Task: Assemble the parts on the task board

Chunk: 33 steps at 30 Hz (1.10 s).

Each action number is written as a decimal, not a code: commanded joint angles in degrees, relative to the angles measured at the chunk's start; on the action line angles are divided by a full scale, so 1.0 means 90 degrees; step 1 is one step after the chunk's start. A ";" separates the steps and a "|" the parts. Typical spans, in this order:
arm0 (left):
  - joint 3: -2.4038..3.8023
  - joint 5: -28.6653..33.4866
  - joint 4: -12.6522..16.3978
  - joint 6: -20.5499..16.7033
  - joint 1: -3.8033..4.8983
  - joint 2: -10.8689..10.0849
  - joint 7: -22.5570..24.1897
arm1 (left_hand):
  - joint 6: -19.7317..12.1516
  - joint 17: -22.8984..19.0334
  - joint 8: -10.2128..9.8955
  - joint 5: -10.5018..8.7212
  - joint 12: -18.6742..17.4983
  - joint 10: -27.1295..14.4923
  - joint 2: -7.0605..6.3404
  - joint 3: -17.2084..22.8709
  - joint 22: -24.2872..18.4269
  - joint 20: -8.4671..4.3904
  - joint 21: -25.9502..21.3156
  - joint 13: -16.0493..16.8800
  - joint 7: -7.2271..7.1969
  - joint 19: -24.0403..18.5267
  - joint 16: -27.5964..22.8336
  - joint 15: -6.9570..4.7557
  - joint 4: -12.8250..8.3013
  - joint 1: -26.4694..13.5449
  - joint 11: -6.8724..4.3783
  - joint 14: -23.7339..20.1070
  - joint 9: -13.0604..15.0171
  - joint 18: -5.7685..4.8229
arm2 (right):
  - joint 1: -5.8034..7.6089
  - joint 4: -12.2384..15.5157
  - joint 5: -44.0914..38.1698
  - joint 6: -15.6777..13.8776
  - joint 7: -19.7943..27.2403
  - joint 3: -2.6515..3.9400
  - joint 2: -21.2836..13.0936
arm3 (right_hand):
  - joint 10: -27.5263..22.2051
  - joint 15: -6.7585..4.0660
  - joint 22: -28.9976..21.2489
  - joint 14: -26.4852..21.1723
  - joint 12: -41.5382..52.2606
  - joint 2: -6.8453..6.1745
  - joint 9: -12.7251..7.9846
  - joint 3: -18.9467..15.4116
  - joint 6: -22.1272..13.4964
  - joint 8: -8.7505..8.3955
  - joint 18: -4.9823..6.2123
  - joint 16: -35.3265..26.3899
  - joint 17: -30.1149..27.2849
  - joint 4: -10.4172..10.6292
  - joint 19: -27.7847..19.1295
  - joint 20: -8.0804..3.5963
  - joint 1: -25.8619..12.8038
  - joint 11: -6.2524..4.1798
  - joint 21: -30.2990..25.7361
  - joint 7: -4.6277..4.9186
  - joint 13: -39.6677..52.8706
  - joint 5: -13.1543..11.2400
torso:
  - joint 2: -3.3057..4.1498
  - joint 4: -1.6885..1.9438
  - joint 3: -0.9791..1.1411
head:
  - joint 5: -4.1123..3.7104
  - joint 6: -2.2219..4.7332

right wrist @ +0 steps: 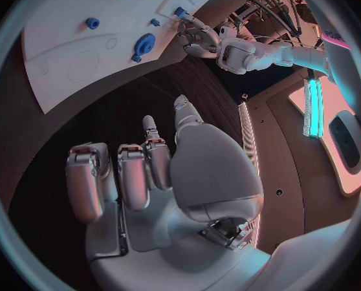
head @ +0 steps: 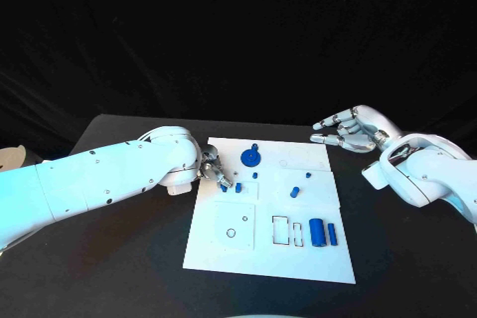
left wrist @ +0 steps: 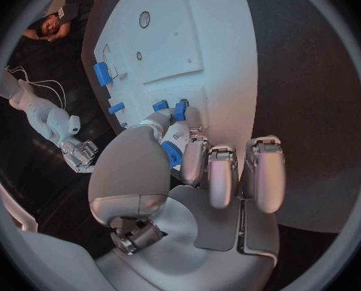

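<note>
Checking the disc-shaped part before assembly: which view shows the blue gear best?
The head view: the blue gear lies unobstructed near the task board's far edge. The right wrist view shows it small and distorted; in the left wrist view I cannot pick it out.

Robot lab, black-draped table [head: 119,263], white task board [head: 268,259]

You have open black table [head: 119,263] on both sides of the task board [head: 249,259]. The left hand [head: 211,167] stands over the board's left edge, beside two small blue pegs [head: 231,187]. The blue cylinders [head: 322,232] crowd the board's right side. The right hand [head: 350,128] hangs off its far right corner.
</note>
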 commanded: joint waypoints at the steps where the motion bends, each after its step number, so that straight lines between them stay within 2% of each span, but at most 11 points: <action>1: -0.0023 -0.0024 0.0006 0.0234 -0.0034 0.0021 -0.0024 | 0.0049 0.1677 -0.0019 -0.0116 0.0028 0.0071 0.0002 -0.0188 0.1443 -0.0036 0.0026 0.0017 0.0017 0.0577 0.0020 -0.0056 0.0056 -0.0058 0.0006 0.0659 0.0022 -0.0122 | -0.0003 0.0012 -0.0016 0.0019 0.0053 0.0000 -0.0002 | 0.0085 -0.0008 0.1209 0.0502 -0.0030 0.0049 0.0010 -0.0028 0.0028 0.0015 0.0075 -0.0024 0.1008 0.0002 0.0408 -0.0011 0.0011 0.0005 -0.0039 -0.0015 0.0971 0.0023 | 0.0000 0.0001 -0.0001 | -0.0004 -0.0006; 7: -0.0024 -0.0035 0.0011 0.0277 -0.0034 0.0021 -0.0028 | 0.0053 0.1677 -0.0032 -0.0249 0.0030 0.0069 0.0038 -0.0383 0.1446 -0.0040 0.0028 0.0025 0.0019 0.0578 0.0020 -0.0055 0.0119 -0.0032 0.0008 0.0659 0.0039 -0.0122 | -0.0003 0.0015 -0.0016 0.0021 0.0052 0.0000 -0.0002 | 0.0085 -0.0008 0.1209 0.0502 -0.0030 0.0049 0.0010 -0.0028 0.0028 0.0015 0.0075 -0.0024 0.1008 0.0002 0.0408 -0.0011 0.0011 0.0005 -0.0039 -0.0015 0.0971 0.0023 | -0.0003 0.0003 -0.0003 | 0.0002 -0.0007; 33: -0.0026 -0.0132 0.0007 0.0422 -0.0034 0.0032 -0.0042 | 0.0064 0.1677 -0.0033 -0.0283 0.0057 0.0080 0.0062 -0.0462 0.1471 -0.0040 0.0047 0.0056 0.0015 0.0587 0.0020 -0.0056 0.0146 -0.0008 0.0007 0.0659 0.0049 -0.0129 | -0.0003 0.0022 -0.0016 0.0020 0.0051 0.0000 -0.0006 | 0.0084 -0.0008 0.1206 0.0502 -0.0031 0.0058 0.0010 -0.0041 0.0029 0.0016 0.0076 -0.0027 0.1005 0.0003 0.0407 -0.0011 0.0017 0.0004 -0.0041 -0.0014 0.0969 0.0037 | 0.0000 -0.0002 0.0000 | 0.0022 -0.0018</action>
